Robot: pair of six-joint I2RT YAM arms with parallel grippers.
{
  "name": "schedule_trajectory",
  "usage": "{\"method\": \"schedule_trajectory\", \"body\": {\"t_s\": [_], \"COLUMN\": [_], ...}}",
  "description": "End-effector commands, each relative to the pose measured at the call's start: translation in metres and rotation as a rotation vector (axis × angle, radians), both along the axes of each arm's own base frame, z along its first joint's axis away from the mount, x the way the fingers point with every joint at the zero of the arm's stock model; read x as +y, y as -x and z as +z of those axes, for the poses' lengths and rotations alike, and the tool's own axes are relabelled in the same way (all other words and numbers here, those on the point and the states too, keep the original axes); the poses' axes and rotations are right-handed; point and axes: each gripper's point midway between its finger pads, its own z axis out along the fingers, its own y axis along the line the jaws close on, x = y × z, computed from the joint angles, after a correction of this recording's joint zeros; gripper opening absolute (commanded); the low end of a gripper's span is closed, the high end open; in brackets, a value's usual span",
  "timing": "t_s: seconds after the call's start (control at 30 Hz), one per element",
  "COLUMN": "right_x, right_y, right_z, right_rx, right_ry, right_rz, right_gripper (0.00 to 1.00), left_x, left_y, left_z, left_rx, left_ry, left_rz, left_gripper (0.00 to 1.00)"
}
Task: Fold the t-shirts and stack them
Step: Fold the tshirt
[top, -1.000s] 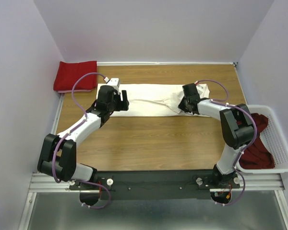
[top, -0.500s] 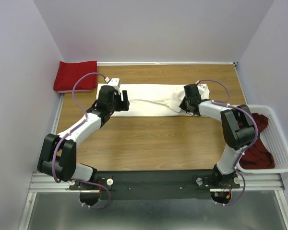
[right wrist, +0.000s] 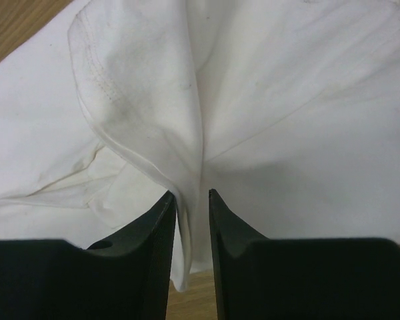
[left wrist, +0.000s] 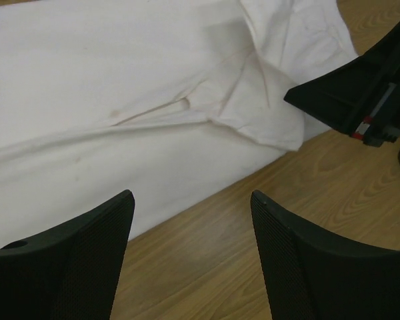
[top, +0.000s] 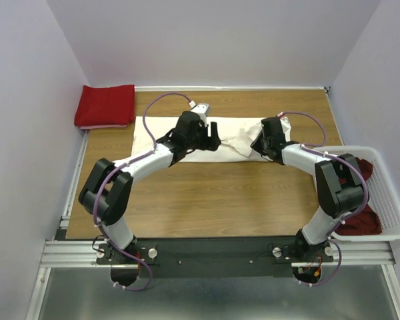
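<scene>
Right wrist view only: right gripper (right wrist: pixel 192 195) jaws narrow, pinching a raised fold of the cream t-shirt (right wrist: pixel 287 100); the top view hides this. Left wrist view: left gripper (left wrist: pixel 190 200) jaws wide, empty, over the shirt's near edge on the table (top: pixel 207 193). Left arm reaches forward to the shirt's middle; a second ago it was at the left end. Bright red t-shirt (top: pixel 107 105) lies folded at the far left corner.
</scene>
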Motion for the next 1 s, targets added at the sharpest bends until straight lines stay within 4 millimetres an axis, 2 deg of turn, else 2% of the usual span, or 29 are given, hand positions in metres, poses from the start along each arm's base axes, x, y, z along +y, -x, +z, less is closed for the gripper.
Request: {"method": "schedule_trajectory", "body": {"t_s": [0.0, 0.1, 0.17, 0.2, 0.23, 0.27, 0.33, 0.37, 0.47, 0.5, 0.57, 0.6, 0.73, 0.77, 0.8, 0.83, 0.87, 0.93, 0.97], "right_x": [0.001, 0.001, -0.002, -0.002, -0.003, -0.003, -0.003, -0.001, 0.002, 0.003, 0.004, 0.003, 0.003, 0.003, 0.003, 0.002, 0.001, 0.002, 0.002], "right_y": [0.0, -0.001, -0.004, -0.005, -0.006, -0.007, -0.008, -0.01, -0.013, -0.015, -0.018, -0.021, -0.03, -0.033, -0.038, -0.037, -0.047, -0.056, -0.068], "right_z": [0.007, 0.005, 0.004, 0.004, 0.005, 0.007, 0.008, 0.011, 0.013, 0.017, 0.021, 0.026, 0.036, 0.039, 0.045, 0.042, 0.054, 0.056, 0.058], "right_rx": [-0.03, -0.027, -0.03, -0.029, -0.034, -0.039, -0.044, -0.05, -0.058, -0.067, -0.079, -0.092, -0.119, -0.124, -0.136, -0.126, -0.156, -0.164, -0.176], "right_ry": [-0.042, -0.03, -0.009, -0.003, 0.003, 0.013, 0.03, 0.035, 0.052, 0.055, 0.069, 0.076, 0.125, 0.134, 0.146, 0.157, 0.181, 0.209, 0.239], "right_rz": [-0.006, 0.008, 0.014, 0.017, 0.022, 0.03, 0.053, 0.065, 0.107, 0.114, 0.135, 0.136, 0.176, 0.183, 0.182, 0.191, 0.195, 0.209, 0.227], "right_gripper": [0.33, 0.33, 0.33, 0.33, 0.33, 0.33, 0.33, 0.33, 0.33, 0.33, 0.34, 0.34, 0.34, 0.34, 0.35, 0.35, 0.35, 0.4, 0.44], "left_x": [-0.044, -0.072, -0.089, -0.094, -0.1, -0.106, -0.114, -0.119, -0.127, -0.129, -0.131, -0.131, -0.135, -0.135, -0.137, -0.137, -0.138, -0.138, -0.139], "left_y": [-0.004, -0.003, -0.002, -0.003, -0.004, -0.003, -0.005, -0.003, -0.004, -0.003, -0.004, -0.004, -0.005, -0.005, -0.005, -0.005, -0.006, -0.005, -0.005], "left_z": [0.009, 0.013, 0.003, -0.009, -0.006, -0.018, -0.02, -0.03, -0.039, -0.05, -0.057, -0.068, -0.087, -0.089, -0.094, -0.098, -0.099, -0.106, -0.109], "left_rx": [0.051, 0.074, 0.106, 0.127, 0.122, 0.137, 0.14, 0.153, 0.167, 0.184, 0.195, 0.211, 0.233, 0.235, 0.242, 0.248, 0.246, 0.258, 0.263], "left_ry": [0.122, 0.159, 0.167, 0.157, 0.161, 0.148, 0.151, 0.14, 0.135, 0.126, 0.121, 0.11, 0.093, 0.092, 0.089, 0.084, 0.084, 0.079, 0.077], "left_rz": [-0.048, -0.082, -0.094, -0.095, -0.1, -0.102, -0.115, -0.126, -0.141, -0.147, -0.15, -0.15, -0.162, -0.165, -0.172, -0.173, -0.176, -0.178, -0.184], "left_gripper": [0.78, 0.77, 0.76, 0.75, 0.74, 0.74, 0.71, 0.68, 0.61, 0.59, 0.57, 0.51, 0.48, 0.43, 0.42, 0.42, 0.42, 0.42, 0.42]}}
